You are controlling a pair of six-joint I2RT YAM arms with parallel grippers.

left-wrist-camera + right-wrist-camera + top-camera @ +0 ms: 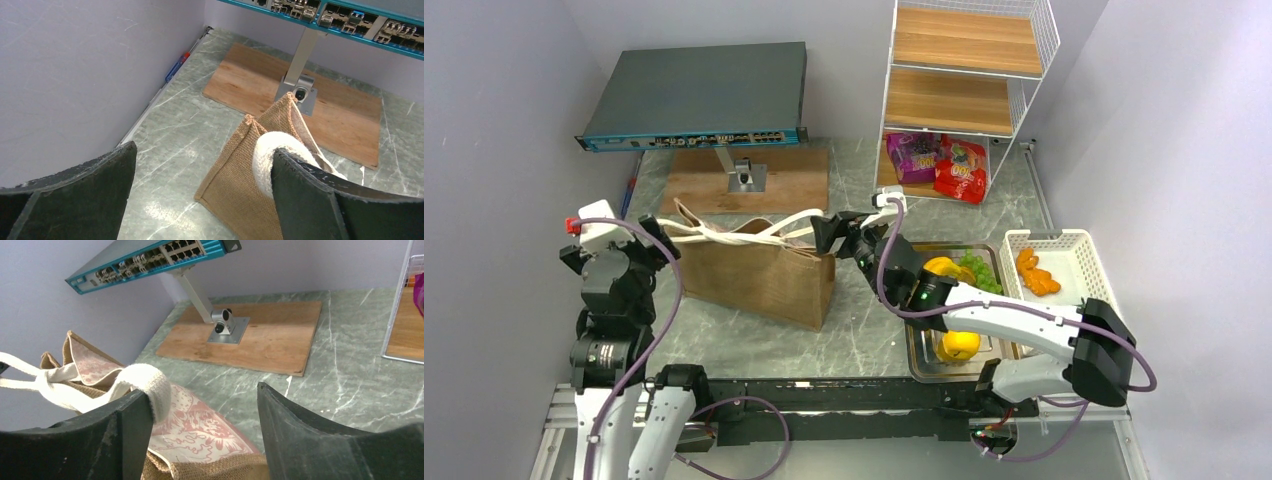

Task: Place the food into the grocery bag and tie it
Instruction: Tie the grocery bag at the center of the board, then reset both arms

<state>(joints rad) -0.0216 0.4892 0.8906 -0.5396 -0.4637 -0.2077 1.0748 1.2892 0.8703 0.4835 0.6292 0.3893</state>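
Note:
The brown grocery bag (764,275) stands at the table's middle left. Its cream handles (724,237) are crossed in a knot over the mouth. My left gripper (662,243) is open at the bag's left end, and a handle loop (272,150) hangs over its right finger (340,200). My right gripper (826,232) is open at the bag's right end, and a handle loop (142,380) hangs over its left finger (100,440). The bag's red-patterned lining (200,425) shows below it. Any food inside the bag is hidden.
Purple and red snack packets (939,160) lie on the wire shelf's bottom board. A metal tray (919,365) holds yellow fruit (960,345) and greens. A white basket (1074,255) holds orange items. A network switch on a stand sits on a wooden board (749,180) behind the bag.

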